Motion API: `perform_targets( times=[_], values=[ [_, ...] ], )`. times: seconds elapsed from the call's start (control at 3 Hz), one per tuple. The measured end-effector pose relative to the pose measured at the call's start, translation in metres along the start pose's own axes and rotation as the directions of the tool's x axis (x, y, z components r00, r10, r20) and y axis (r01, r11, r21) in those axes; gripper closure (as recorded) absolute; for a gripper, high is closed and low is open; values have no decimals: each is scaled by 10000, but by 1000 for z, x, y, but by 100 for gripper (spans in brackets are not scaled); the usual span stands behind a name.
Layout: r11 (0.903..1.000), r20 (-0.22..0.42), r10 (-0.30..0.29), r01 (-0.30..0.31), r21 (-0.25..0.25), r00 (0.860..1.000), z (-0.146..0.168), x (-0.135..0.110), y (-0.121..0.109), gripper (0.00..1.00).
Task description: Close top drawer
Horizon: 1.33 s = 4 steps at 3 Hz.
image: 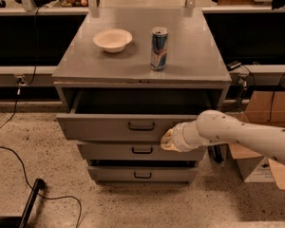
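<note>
The top drawer [99,126] of the grey cabinet stands pulled out, its plain grey inside showing, with a small black bar handle [141,126] mid-front. My gripper [166,140] is at the end of the white arm that comes in from the right. It is against the lower right part of the top drawer's front, just right of the handle. Below it are two more grey drawers [141,150], each pulled out a little.
On the cabinet top [190,56] stand a white bowl [112,39] and a blue drink can [158,48]. A cardboard box [266,127] sits on the floor at the right. Black cables [19,151] run over the floor at the left.
</note>
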<state>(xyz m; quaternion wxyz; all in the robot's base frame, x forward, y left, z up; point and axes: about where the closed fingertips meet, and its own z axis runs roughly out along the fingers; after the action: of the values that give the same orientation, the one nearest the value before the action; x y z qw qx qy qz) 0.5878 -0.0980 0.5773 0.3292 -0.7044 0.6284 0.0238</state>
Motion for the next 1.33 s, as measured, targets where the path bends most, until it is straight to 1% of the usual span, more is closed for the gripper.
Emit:
perform_targets(
  times=[0.67, 1.0, 1.33],
  values=[
    [9997, -400, -86, 95, 213, 9992, 13, 7, -31, 100],
    [9996, -476, -106, 119, 260, 9988, 16, 8, -37, 100],
    [9987, -729, -212, 245, 451, 9971, 20, 10, -57, 100]
  ],
)
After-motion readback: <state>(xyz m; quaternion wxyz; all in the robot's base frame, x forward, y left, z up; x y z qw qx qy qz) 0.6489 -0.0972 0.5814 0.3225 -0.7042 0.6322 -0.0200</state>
